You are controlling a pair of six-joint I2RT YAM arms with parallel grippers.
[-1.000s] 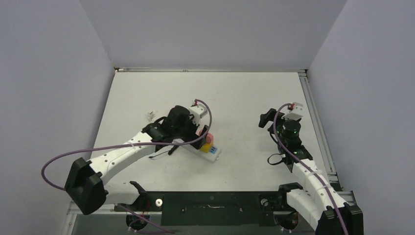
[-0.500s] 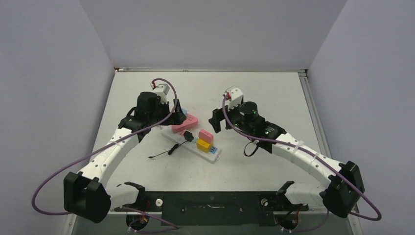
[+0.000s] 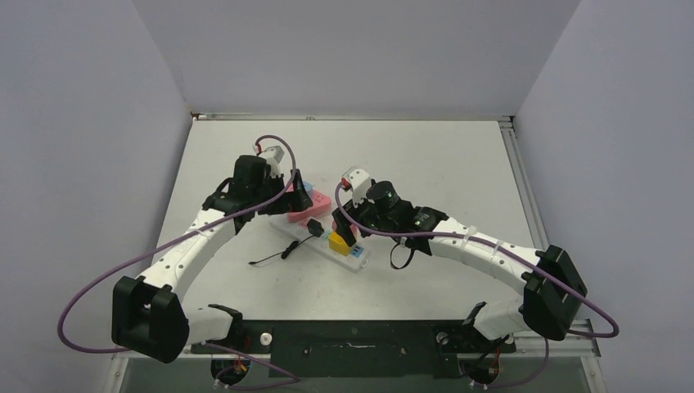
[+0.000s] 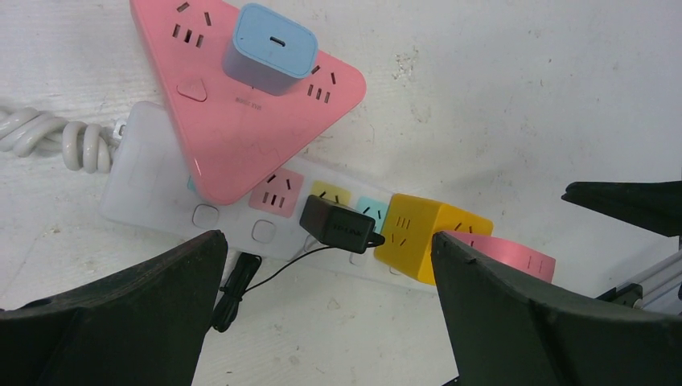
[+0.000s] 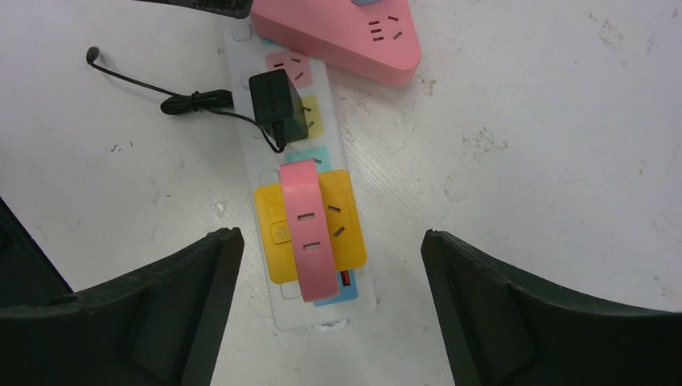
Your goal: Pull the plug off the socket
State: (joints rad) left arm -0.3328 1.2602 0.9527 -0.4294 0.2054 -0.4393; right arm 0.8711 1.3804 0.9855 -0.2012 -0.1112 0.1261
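Fixed overhead view high above the socket [image 3: 301, 235], looking steeply down from afar. Left wrist close above the socket's [image 4: 153, 185] corded end, right wrist close above its other end, both facing down, sharing its middle outlets.

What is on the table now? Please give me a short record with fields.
Power strip: white, lying flat
Black plug: in the strip, thin cord attached
Pink triangle adapter: over one end, blue charger in it
Yellow cube: near the other end, pink piece on top
Left gripper: open, above the strip, empty
Right gripper: open, above the yellow cube, empty
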